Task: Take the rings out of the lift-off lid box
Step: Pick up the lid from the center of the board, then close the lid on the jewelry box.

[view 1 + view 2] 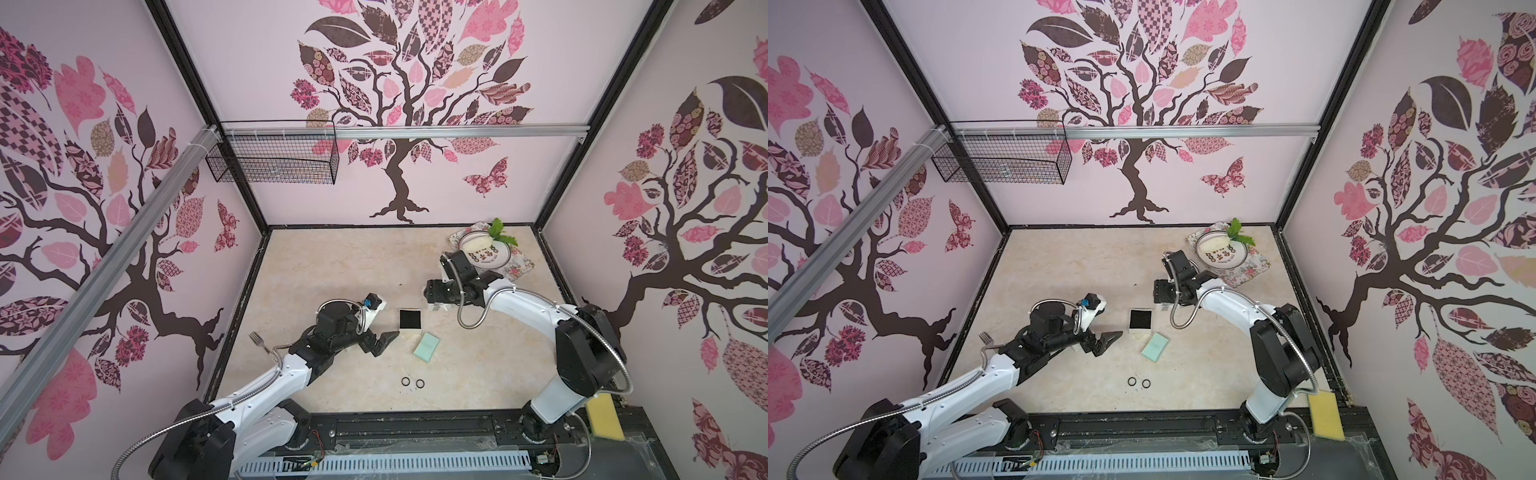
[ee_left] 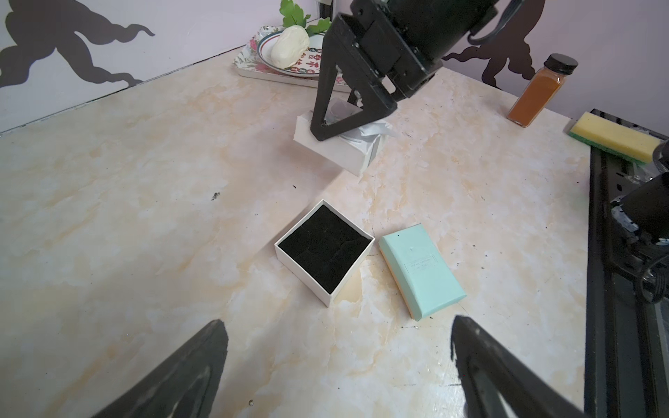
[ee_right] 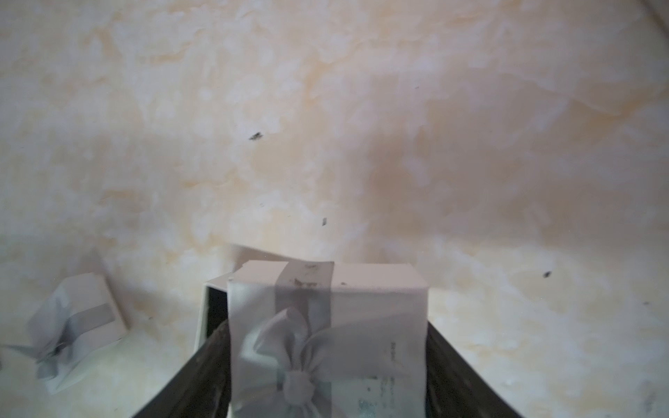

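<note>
Rings [image 1: 405, 381] [image 1: 1132, 381], two small thick black hoops, lie flat just beside each other on the cream marbled table [image 1: 332, 266], near its front edge and well apart from both arms. The left gripper [image 1: 386, 343] is farther back than the rings and to their left. Its jaws are spread wide with nothing between them, and its tips point toward an open white square box lined with black foam [image 1: 410, 319]. A mint-green rectangular box [image 1: 427, 345] lies between that box and the rings. Beyond the open box, the right gripper [image 3: 327, 325] is clamped on the bow-topped lid [image 3: 380, 289] of a white lift-off lid box with a grey ribbon [image 2: 336, 152]. The lid is held in the air, fully off its base, the open foam-lined box. Only black foam can be seen inside.
</note>
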Robot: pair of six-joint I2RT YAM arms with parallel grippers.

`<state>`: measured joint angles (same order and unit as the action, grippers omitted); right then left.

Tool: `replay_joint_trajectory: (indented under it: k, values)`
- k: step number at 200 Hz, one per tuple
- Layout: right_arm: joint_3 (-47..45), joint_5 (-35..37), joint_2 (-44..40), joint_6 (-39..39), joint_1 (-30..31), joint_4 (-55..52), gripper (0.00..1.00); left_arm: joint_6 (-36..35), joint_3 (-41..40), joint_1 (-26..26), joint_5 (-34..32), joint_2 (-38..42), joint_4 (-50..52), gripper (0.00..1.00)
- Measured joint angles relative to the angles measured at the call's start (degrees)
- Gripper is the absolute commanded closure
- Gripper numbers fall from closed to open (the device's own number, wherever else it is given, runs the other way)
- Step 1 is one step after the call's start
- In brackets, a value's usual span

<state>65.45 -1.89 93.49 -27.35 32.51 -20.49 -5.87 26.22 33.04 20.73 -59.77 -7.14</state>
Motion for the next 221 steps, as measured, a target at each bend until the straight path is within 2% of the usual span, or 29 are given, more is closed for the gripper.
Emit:
replay_joint_trajectory:
  k: [32, 81, 164, 221]
  values:
    - [-0.24, 0.22, -0.61, -4.83, 5.51, 1.44, 0.27, 0.00, 0.00, 0.00, -0.98, 1.20, 0.31, 0.02]
    - [-1.05, 2.93, -0.28, -8.63, 8.98, 2.40, 0.28, 0.00, 0.00, 0.00, -1.62, 2.03, 0.48, 0.02]
    - [-1.18, 7.28, 3.98, -11.17, 11.69, 2.25, 0.28, 0.02, 0.00, 0.00, -2.19, 2.47, 0.83, 0.02]
    - [-1.18, 7.69, 6.62, -12.98, 12.09, 3.39, 0.30, 0.02, -0.09, 0.00, -2.27, 2.47, 0.81, 0.02]
